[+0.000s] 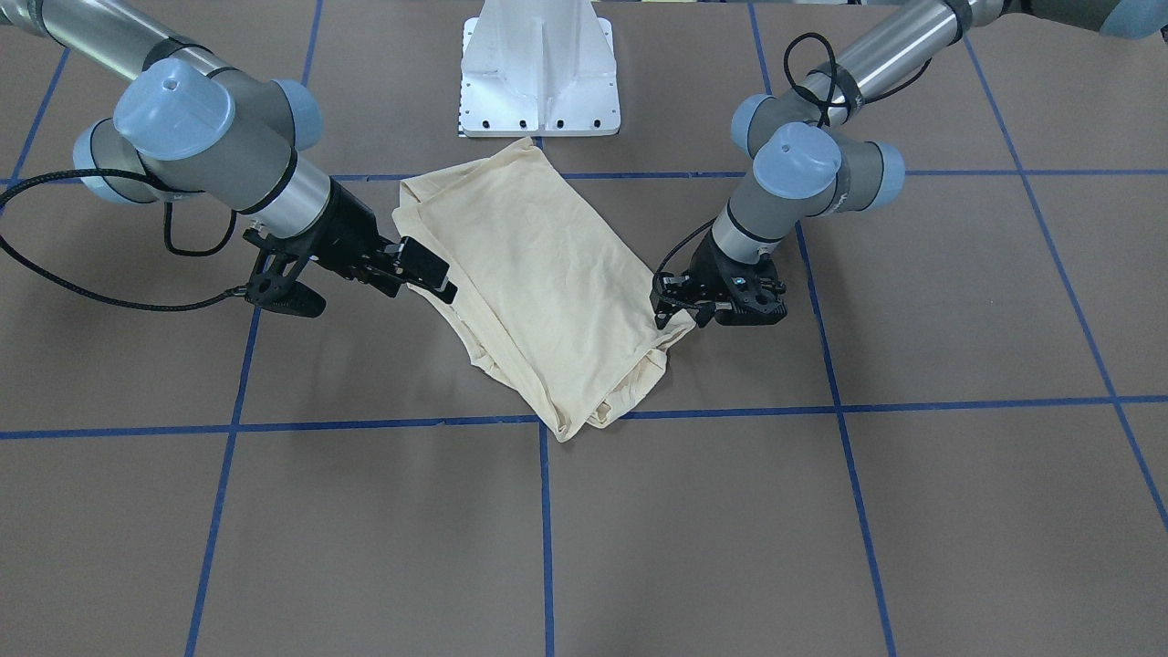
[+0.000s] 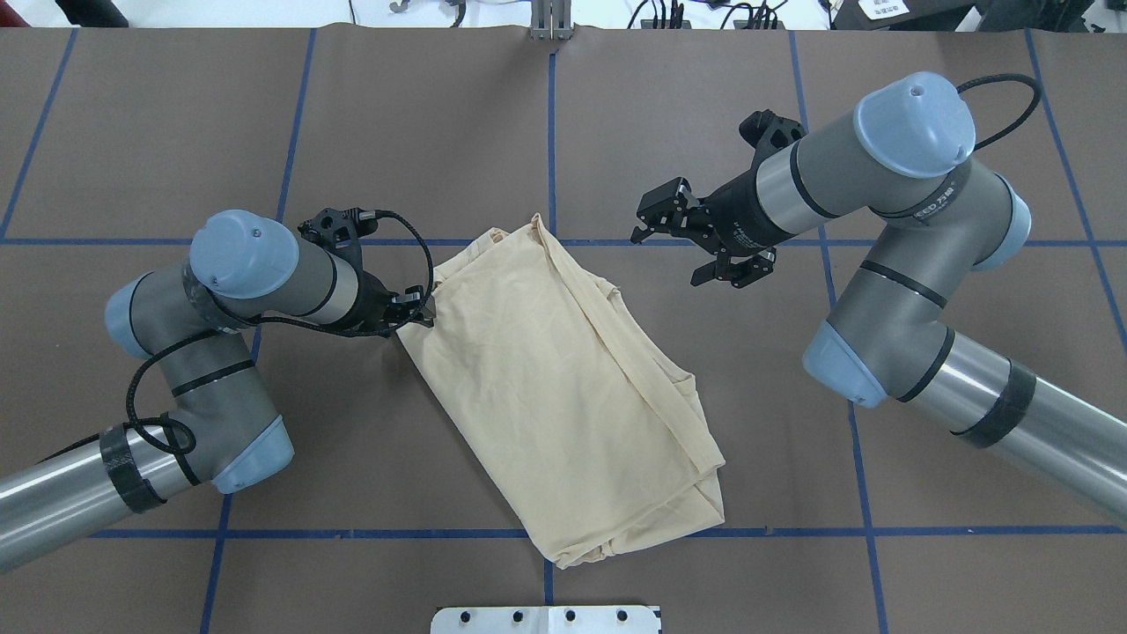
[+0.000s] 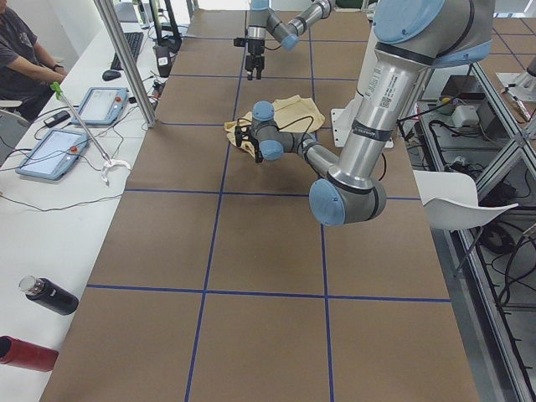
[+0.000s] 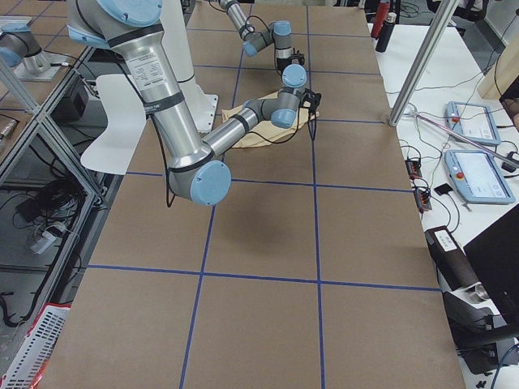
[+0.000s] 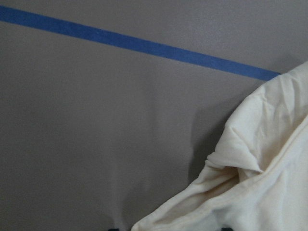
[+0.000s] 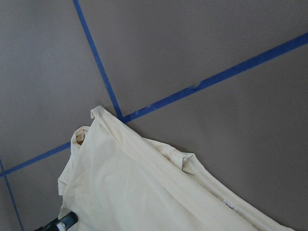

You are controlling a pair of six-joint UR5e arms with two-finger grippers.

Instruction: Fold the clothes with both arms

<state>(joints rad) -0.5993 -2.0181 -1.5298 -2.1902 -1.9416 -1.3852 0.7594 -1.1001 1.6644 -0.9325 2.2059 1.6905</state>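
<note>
You see the T-shirt [image 2: 563, 387] folded, lying diagonally at the middle of the table [image 2: 370, 114]. The right gripper [image 2: 641, 224] hovers near it, fingers spread (holding nothing). The left gripper [image 1: 671, 308] touches the shirt's edge; it's not clamped yet.

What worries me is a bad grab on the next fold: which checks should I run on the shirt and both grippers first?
1. The pale cream-yellow cloth shirt lies folded and flat on the brown paper-covered table: ok.
2. The black two-finger left gripper is at the shirt's corner: ok, it meets the edge.
3. The left gripper has a firm hold on the cloth: not ok yet; its jaws are still closing.
4. The black two-finger right gripper is open: ok.
5. The right gripper is down at the shirt's opposite edge: not ok; it hangs above the table and holds nothing.
</note>
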